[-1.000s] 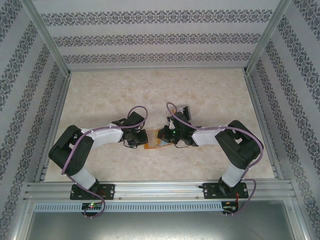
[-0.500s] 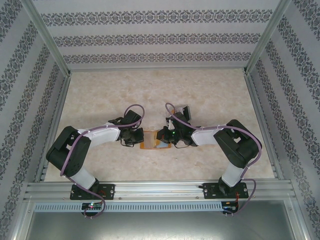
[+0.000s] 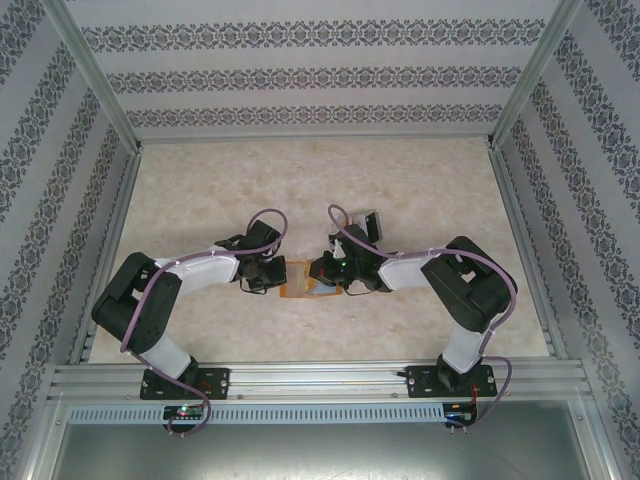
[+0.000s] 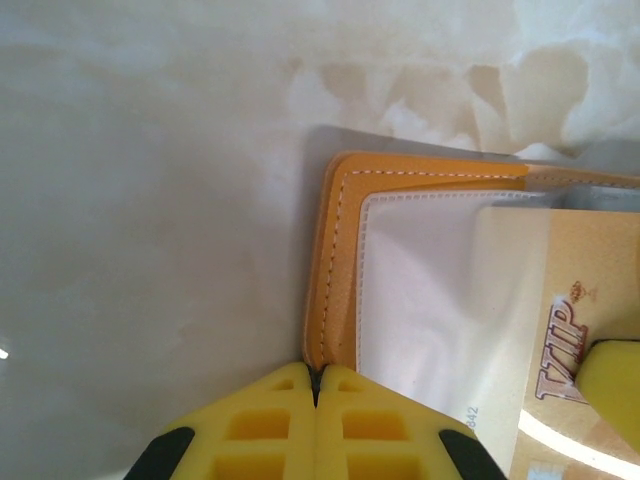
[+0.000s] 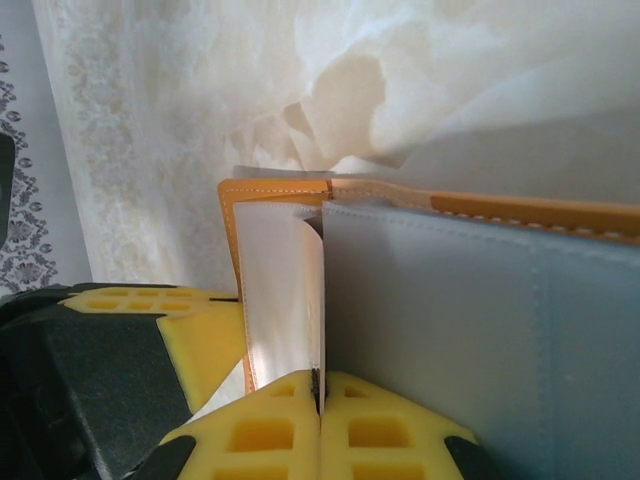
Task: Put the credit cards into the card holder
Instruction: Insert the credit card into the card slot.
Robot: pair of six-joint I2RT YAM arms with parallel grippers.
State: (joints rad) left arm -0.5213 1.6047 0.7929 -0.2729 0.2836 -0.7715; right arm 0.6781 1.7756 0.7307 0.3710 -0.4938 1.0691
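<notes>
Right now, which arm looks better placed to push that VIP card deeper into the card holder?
Probably the right: the right gripper has a finger on the VIP card, while the left gripper is shut at the card holder's orange edge, seemingly steadying it.

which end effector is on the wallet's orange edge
The left end effector: fingers meet on the wallet's orange rim. The right end effector is shut further in, by the grey pockets.

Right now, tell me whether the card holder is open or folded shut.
Open: the card holder is unfolded, its pale and grey inner pockets exposed inside the orange rim.
</notes>
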